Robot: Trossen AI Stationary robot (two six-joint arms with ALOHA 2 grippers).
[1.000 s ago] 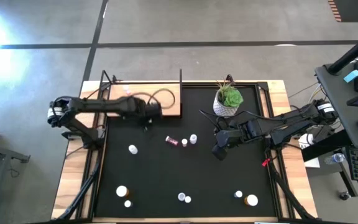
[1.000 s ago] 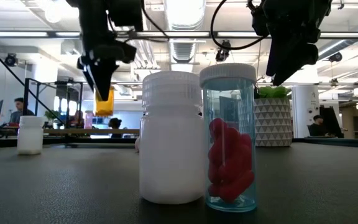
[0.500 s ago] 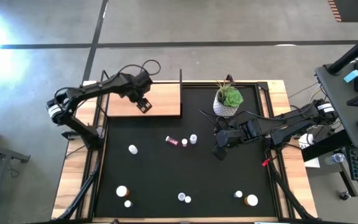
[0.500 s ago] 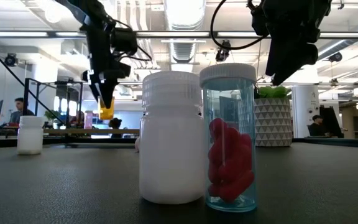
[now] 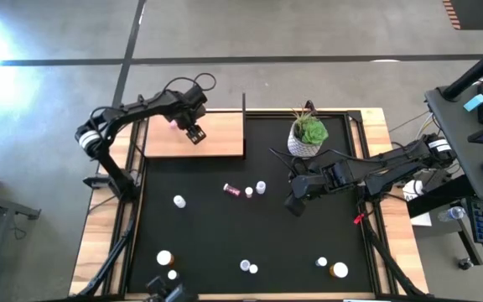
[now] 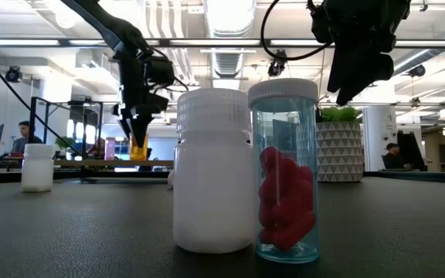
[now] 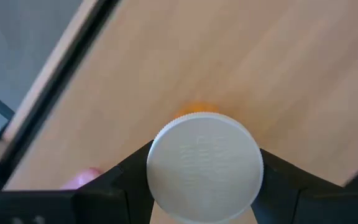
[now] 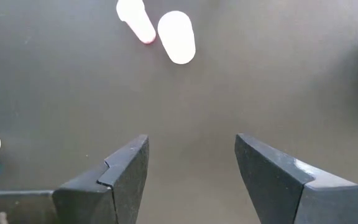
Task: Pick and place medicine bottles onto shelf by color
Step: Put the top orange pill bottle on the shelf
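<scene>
My left gripper (image 5: 193, 132) is over the light wooden shelf (image 5: 220, 138), shut on an orange medicine bottle with a white cap (image 7: 205, 168); in the low view the bottle (image 6: 138, 148) hangs just over the shelf board (image 6: 91, 164). Something pink (image 7: 82, 179) lies on the shelf beside it. Several small medicine bottles stand or lie on the black mat: a pink one on its side (image 5: 231, 190), white ones (image 5: 179, 200) and more along the near edge (image 5: 339, 270). My right gripper (image 5: 294, 204) hovers open above the mat (image 8: 191, 149). My left gripper pinches the orange bottle between its two fingers (image 7: 135, 171), one on each side at its white cap end (image 7: 160, 155). The fingers come from above, pointing steeply down. The bottle is upright, its orange body (image 6: 138, 150) below the fingertips. Whether its base touches the shelf, I cannot tell.
A green plant in a white pot (image 5: 307, 134) stands at the mat's far edge, right of the shelf. Close to the low camera stand a white bottle (image 6: 213, 170) and a clear one with red pills (image 6: 284, 170). Bare mat lies under my right gripper.
My left gripper has carried the orange bottle from the shelf's near edge toward the table's far edge, over the shelf board, and has sunk a little. The bottle has stayed upright in the hold.
</scene>
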